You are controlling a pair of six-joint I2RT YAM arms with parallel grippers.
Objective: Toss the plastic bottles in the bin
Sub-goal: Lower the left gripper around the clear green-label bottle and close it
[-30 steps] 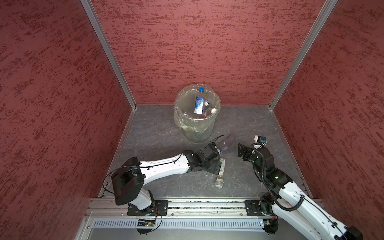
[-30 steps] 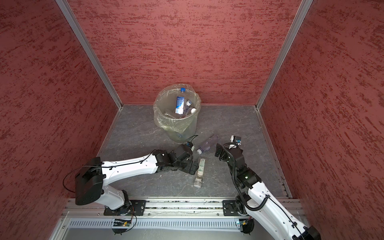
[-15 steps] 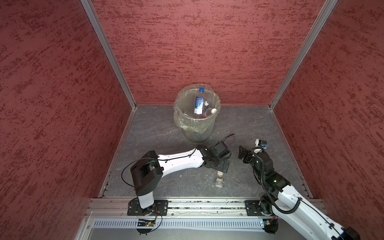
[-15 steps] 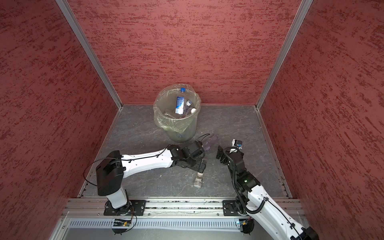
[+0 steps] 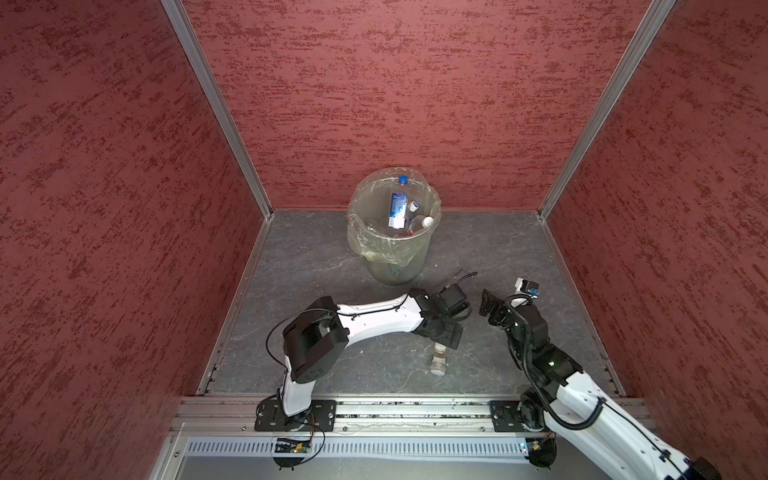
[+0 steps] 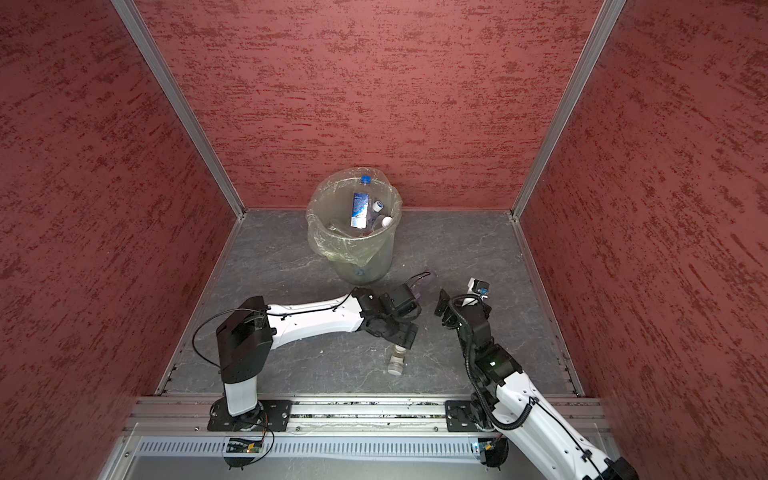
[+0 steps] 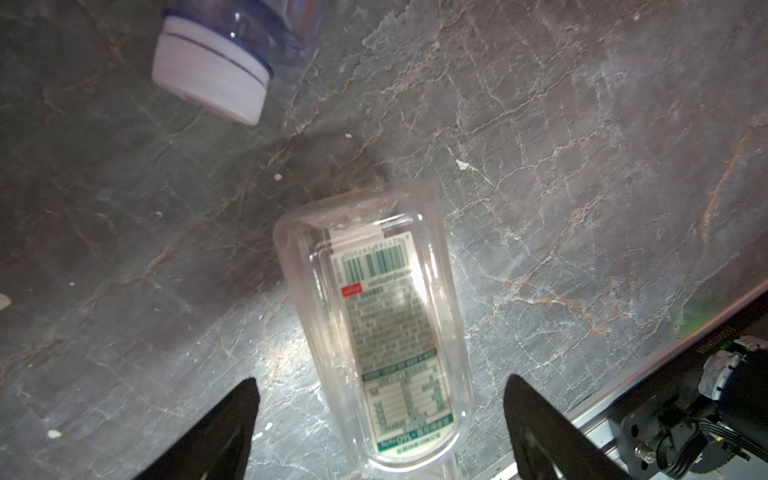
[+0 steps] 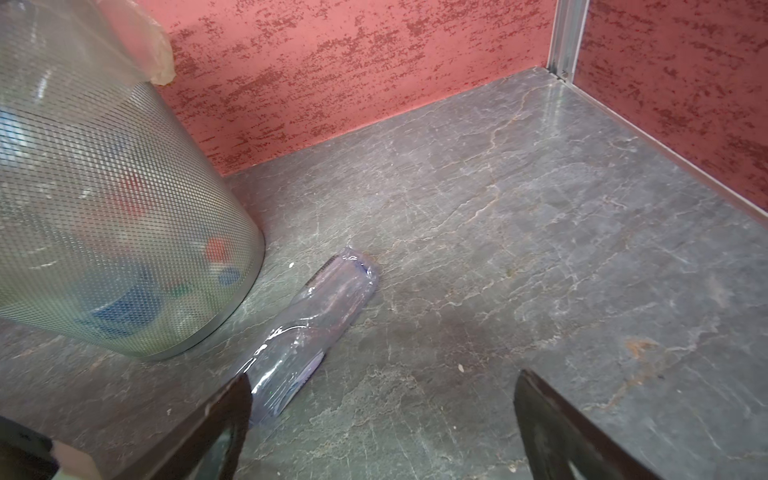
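A clear plastic bottle (image 7: 374, 328) with a green-and-white label lies on the grey floor between the fingers of my left gripper (image 7: 380, 378), which is open with gaps on both sides. In both top views that gripper (image 5: 448, 334) (image 6: 402, 332) covers the bottle's body, leaving its white-capped end (image 5: 438, 362) (image 6: 396, 360) showing. A second, bluish clear bottle (image 8: 316, 328) (image 6: 424, 282) lies beside the bin (image 5: 395, 270) (image 6: 361, 266) (image 8: 104, 199); its white cap (image 7: 212, 79) shows in the left wrist view. My right gripper (image 8: 382, 376) (image 5: 488, 305) is open and empty, with that bottle just outside one finger. Several bottles (image 5: 397, 208) lie in the bin.
Red textured walls (image 5: 415, 104) enclose the grey stone floor (image 5: 311, 257) on three sides. The bin stands near the back wall. A metal rail (image 5: 415, 409) with both arm bases runs along the front edge.
My left arm has swung to the right, bringing its gripper down over the labelled bottle. The right gripper has hardly moved.
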